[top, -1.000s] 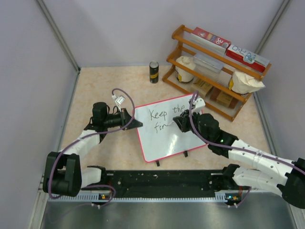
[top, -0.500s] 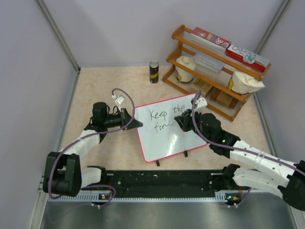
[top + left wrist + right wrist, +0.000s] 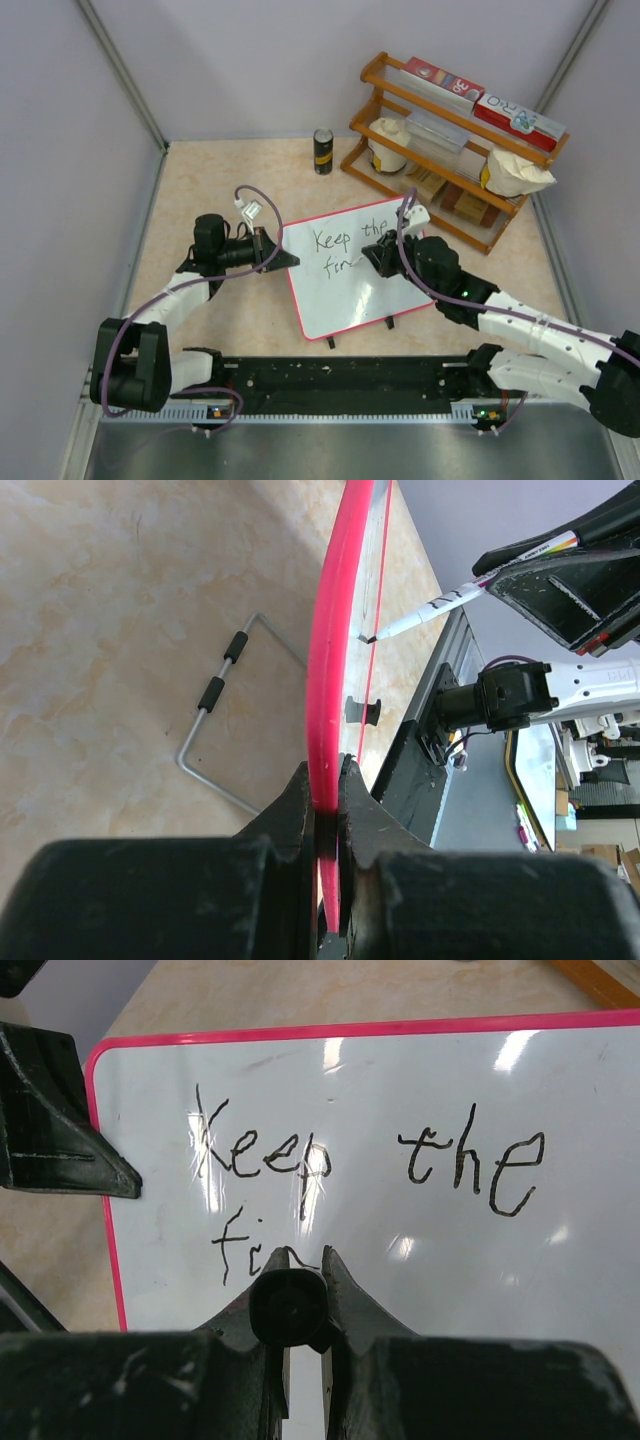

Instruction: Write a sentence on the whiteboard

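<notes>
The whiteboard (image 3: pixel 350 285), white with a red-pink rim, stands tilted on the table. Black lettering (image 3: pixel 300 1155) reads "Keep the" on the first line and "fir" begun on the second line (image 3: pixel 250 1250); it also shows in the top view (image 3: pixel 345 240). My left gripper (image 3: pixel 328 785) is shut on the board's red rim (image 3: pixel 335 660) at its left edge (image 3: pixel 285 258). My right gripper (image 3: pixel 300 1260) is shut on a marker (image 3: pixel 288 1308), seen end-on, over the second line. The marker (image 3: pixel 430 605) is white with a black tip on the board, seen from the left wrist. The right gripper (image 3: pixel 378 252) hovers mid-board.
A wooden rack (image 3: pixel 455 150) with red-and-white boxes, bags and packets stands at the back right. A dark can (image 3: pixel 322 151) stands behind the board. A wire stand leg (image 3: pixel 215 715) lies on the table behind the board. Grey walls close in on both sides.
My right gripper with the marker has shifted slightly up and back down over the second line while lettering. The left gripper and the board have not moved.
</notes>
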### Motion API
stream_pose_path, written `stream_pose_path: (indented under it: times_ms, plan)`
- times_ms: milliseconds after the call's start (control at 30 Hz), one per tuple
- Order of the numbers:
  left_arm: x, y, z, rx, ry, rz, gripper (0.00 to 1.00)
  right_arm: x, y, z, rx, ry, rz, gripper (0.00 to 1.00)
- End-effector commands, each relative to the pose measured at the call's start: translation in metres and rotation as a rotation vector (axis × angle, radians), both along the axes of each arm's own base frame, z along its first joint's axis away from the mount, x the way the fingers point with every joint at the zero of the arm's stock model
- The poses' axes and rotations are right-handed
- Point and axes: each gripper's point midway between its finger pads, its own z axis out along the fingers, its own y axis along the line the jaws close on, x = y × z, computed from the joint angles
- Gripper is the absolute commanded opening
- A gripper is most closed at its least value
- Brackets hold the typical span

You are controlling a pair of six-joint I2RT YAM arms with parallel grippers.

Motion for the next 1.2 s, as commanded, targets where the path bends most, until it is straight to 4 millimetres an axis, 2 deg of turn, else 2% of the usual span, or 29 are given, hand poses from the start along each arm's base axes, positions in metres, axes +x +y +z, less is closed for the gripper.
stream_pose_path:
  times_ms: [0, 233, 400, 733, 1167]
  plan:
    - [0.010, 0.010, -0.021, 0.098, -0.053, 0.060, 0.00, 0.011, -0.009, 0.010, 0.017, -0.021, -0.067, 0.00]
    - [0.010, 0.010, -0.021, 0.097, -0.053, 0.059, 0.00, 0.020, -0.022, 0.011, 0.008, -0.023, -0.117, 0.00]
    - [0.010, 0.010, -0.023, 0.099, -0.050, 0.061, 0.00, 0.024, -0.024, 0.015, 0.007, -0.029, -0.129, 0.00]
    - [0.010, 0.010, -0.022, 0.098, -0.053, 0.060, 0.00, 0.022, -0.009, 0.026, 0.043, -0.042, -0.061, 0.00]
    - [0.010, 0.010, -0.023, 0.099, -0.053, 0.061, 0.00, 0.013, -0.002, 0.013, 0.033, -0.002, 0.001, 0.00]
